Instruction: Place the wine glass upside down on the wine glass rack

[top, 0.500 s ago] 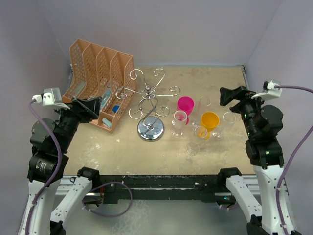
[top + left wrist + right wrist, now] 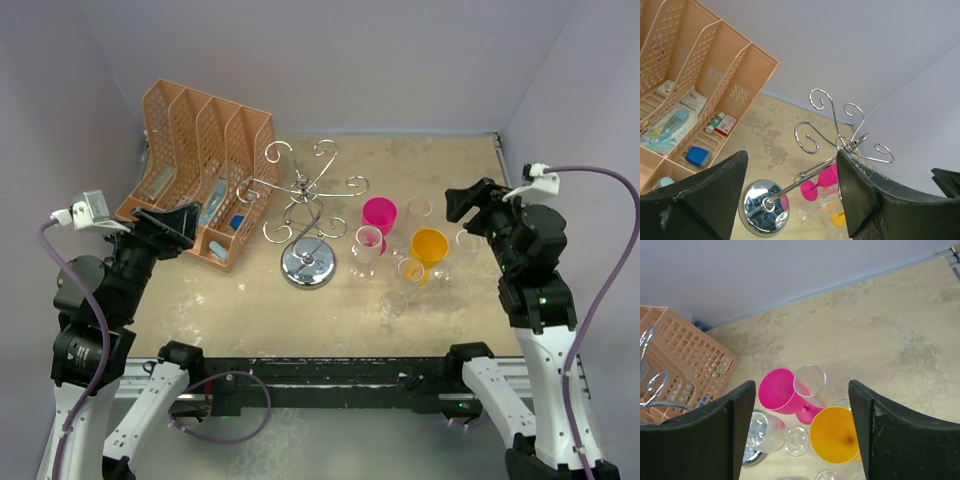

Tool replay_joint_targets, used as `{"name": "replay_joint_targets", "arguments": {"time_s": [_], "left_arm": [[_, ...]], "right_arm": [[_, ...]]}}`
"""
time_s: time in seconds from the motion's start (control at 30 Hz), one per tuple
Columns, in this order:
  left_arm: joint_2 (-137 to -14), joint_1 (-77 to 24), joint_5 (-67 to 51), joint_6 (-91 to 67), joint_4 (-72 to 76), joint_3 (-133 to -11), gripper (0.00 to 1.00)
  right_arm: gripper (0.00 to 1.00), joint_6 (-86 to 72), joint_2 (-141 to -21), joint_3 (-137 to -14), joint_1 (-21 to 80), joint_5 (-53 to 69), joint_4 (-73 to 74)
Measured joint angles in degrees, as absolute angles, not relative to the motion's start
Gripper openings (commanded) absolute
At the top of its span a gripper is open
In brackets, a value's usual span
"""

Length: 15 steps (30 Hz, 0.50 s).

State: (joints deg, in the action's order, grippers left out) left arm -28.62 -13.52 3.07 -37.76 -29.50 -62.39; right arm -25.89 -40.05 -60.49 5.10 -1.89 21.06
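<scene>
left end effector (image 2: 791,167) released | right end effector (image 2: 802,390) released | wine glass rack (image 2: 308,264) upright

No legible text, numbers or brand marks in any view. Some items lying in the orange file organizer (image 2: 735,75), far left of the table, do carry print: a small red-and-white box (image 2: 726,124), a pale flat packet (image 2: 694,100) and a blue-and-white blister pack (image 2: 670,125). On all three the print is too small and too blurred to read.
</scene>
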Motion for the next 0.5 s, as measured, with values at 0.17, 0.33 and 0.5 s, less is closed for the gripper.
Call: {"name": "replay_joint_targets", "arguments": {"time_s": [0.17,0.33,0.5], "left_arm": [[-29.15,-13.50,3.88,-41.01,-30.72,-62.39,0.69],[-30.92,-13.50,3.81,-41.41,-32.42,-62.94,0.69],[-31.53,-13.50,1.87,-41.32,-34.28,-63.11,0.68]], "right_arm": [[0.63,-25.12,-44.99,-60.51,5.06,-3.25,23.68],[0.64,-24.12,-49.15,-60.66,5.06,-1.91,27.27],[0.60,-21.82,-52.58,-61.41,5.08,1.37,27.90]]}}
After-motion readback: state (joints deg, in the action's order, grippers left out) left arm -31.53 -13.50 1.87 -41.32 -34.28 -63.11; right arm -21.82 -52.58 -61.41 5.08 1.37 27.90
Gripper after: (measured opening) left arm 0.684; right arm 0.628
